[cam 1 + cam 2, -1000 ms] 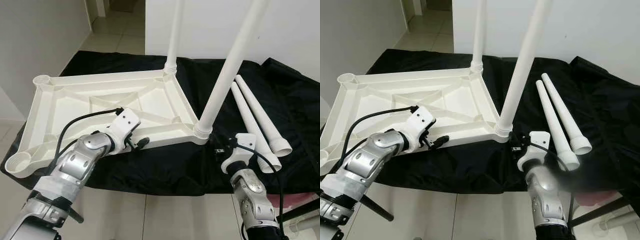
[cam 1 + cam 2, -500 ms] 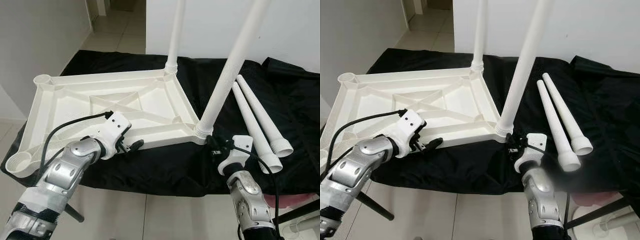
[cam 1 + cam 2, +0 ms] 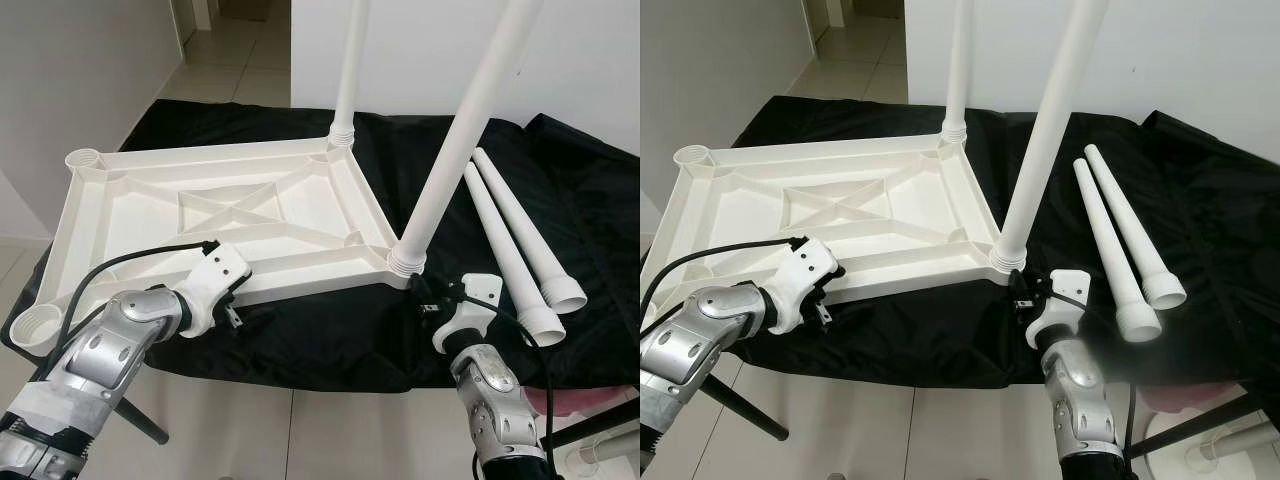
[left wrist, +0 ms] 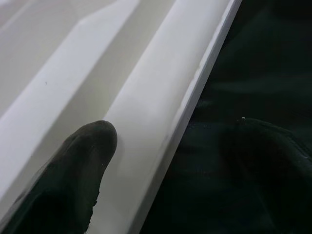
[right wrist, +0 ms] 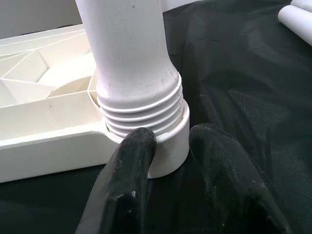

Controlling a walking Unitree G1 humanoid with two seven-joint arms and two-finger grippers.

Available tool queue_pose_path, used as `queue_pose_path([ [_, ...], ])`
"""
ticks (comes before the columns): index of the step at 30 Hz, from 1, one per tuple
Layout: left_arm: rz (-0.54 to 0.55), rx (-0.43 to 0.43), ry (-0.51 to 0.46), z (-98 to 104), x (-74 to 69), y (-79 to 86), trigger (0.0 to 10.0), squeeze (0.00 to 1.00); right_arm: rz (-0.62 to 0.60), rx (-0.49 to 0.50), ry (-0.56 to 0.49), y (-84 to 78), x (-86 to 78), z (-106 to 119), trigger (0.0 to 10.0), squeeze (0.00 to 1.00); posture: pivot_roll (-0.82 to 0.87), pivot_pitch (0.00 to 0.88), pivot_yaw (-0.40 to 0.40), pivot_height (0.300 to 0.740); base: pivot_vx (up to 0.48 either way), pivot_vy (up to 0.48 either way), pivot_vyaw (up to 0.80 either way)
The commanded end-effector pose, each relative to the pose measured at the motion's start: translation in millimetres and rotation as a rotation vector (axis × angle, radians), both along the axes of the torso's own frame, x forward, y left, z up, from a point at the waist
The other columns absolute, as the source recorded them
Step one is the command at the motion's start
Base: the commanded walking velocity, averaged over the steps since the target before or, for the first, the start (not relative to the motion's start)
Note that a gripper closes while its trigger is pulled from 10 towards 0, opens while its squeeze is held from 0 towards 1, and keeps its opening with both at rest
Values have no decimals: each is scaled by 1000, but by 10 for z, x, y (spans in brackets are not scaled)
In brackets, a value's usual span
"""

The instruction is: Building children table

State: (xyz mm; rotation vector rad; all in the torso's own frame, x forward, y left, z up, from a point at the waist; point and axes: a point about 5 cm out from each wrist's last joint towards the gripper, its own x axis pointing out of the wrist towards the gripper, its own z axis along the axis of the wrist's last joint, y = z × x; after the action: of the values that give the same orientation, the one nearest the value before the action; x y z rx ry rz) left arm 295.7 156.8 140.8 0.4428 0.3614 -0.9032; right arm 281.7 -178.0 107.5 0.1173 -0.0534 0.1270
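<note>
The white table top lies upside down on a black cloth. Two white legs stand screwed into its right corners, one far and one near. Two loose legs lie on the cloth to the right. My left gripper is open at the top's near rim. In the left wrist view one finger rests over the white rim, and the other is over the cloth. My right gripper is open, its fingertips just in front of the near leg's threaded socket.
Two empty round sockets sit at the top's left corners. A black stand leg slants under the cloth's near left. Pale tiled floor runs along the near side, and white walls stand behind and to the left.
My left arm has drawn back and leftward, its gripper sliding off the top's inside to the near rim. The right gripper has edged slightly toward the near leg's socket.
</note>
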Motion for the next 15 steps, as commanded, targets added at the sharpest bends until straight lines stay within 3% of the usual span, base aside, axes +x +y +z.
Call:
queue_pose_path([
  [1, 36, 31, 35, -72, 18, 48, 10000, 0, -4, 4, 24, 6, -23, -73, 10000, 0, 12, 73, -10, 740, 0, 0, 0],
  [5, 79, 39, 52, -91, 64, 89, 10000, 0, -7, 5, 24, 8, -18, -78, 10000, 0, 11, 74, -8, 740, 0, 0, 0],
  [6, 84, 43, 52, -95, 70, 97, 8078, 0, -8, 7, 25, 9, -16, -78, 10000, 0, 13, 76, -8, 740, 0, 0, 0],
  [9, 90, 53, 48, -103, 78, 105, 8078, 0, -8, 8, 25, 9, -15, -78, 10000, 0, 13, 76, -8, 740, 0, 0, 0],
  [10, 113, 59, 40, -107, 100, 122, 1804, 0, -8, 8, 25, 13, -13, -78, 10000, 0, 13, 76, -4, 740, 0, 0, 0],
  [11, 113, 59, 40, -107, 100, 122, 1804, 0, -8, 8, 25, 13, -13, -78, 10000, 0, 13, 76, -4, 740, 0, 0, 0],
  [12, 130, 65, 31, -104, 118, 135, 0, 0, -8, 8, 25, 17, -11, -79, 10000, 0, 14, 80, -2, 740, 0, 0, 0],
  [15, 161, 61, 14, -76, 156, 145, 0, 0, -11, 8, 26, 22, -3, -88, 10000, 0, 15, 83, 4, 740, 0, 0, 0],
])
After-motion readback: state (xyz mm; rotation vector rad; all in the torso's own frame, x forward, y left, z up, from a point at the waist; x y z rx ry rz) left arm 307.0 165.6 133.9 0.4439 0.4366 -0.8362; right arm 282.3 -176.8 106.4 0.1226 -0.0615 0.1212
